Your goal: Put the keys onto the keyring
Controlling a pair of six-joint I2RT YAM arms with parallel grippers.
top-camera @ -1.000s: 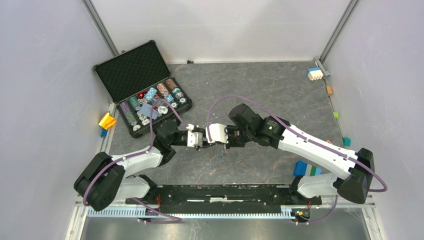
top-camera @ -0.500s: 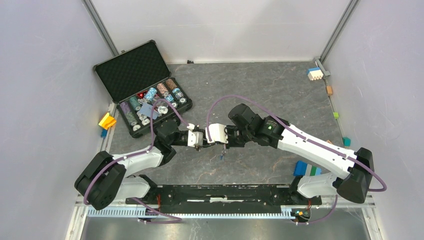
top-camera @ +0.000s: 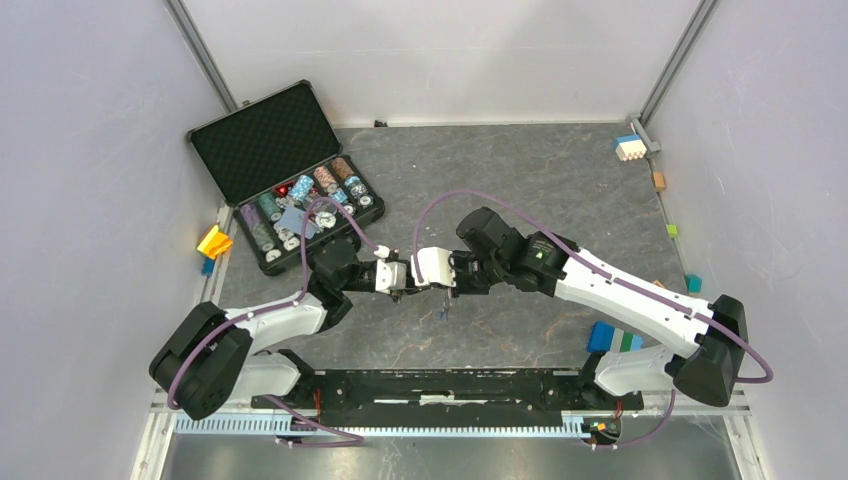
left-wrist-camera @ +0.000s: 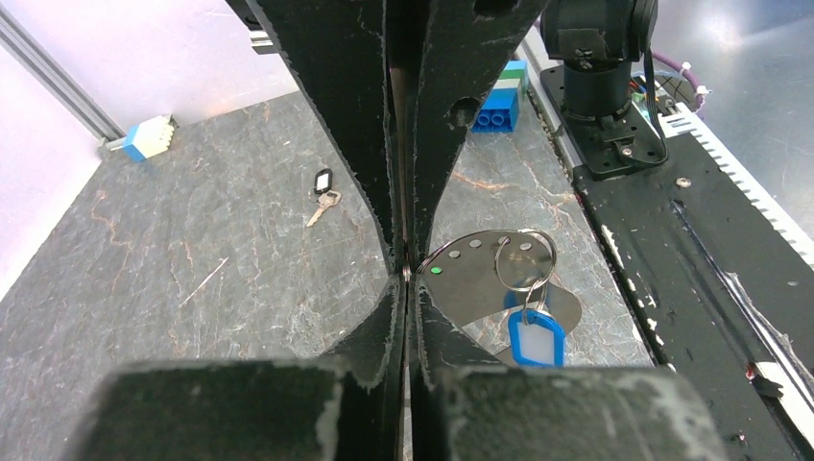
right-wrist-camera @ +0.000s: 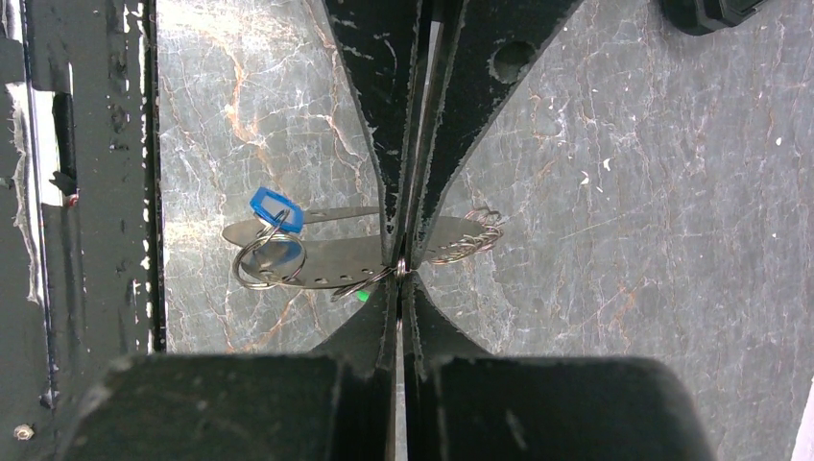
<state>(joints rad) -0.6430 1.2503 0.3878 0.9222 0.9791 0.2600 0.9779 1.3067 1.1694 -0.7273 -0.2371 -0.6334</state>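
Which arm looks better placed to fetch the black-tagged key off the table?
Probably the right arm: the black-tagged key lies on its side of the table. The right arm's jaws pinch the keyring, and its camera misses that key.

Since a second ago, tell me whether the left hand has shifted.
No. The left hand sits equally far from the chip case; only its jaws closed.

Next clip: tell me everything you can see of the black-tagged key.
The black-tagged key shows only in the left wrist view, small and far off. It is a silvery metal key joined at its head to a glossy black oblong tag, apparently plastic, with a pale centre; the link between them is too small to make out. It lies flat on the grey marbled table, tag at the far end, blade pointing nearer and leftward. Only the table touches it; it lies alone.
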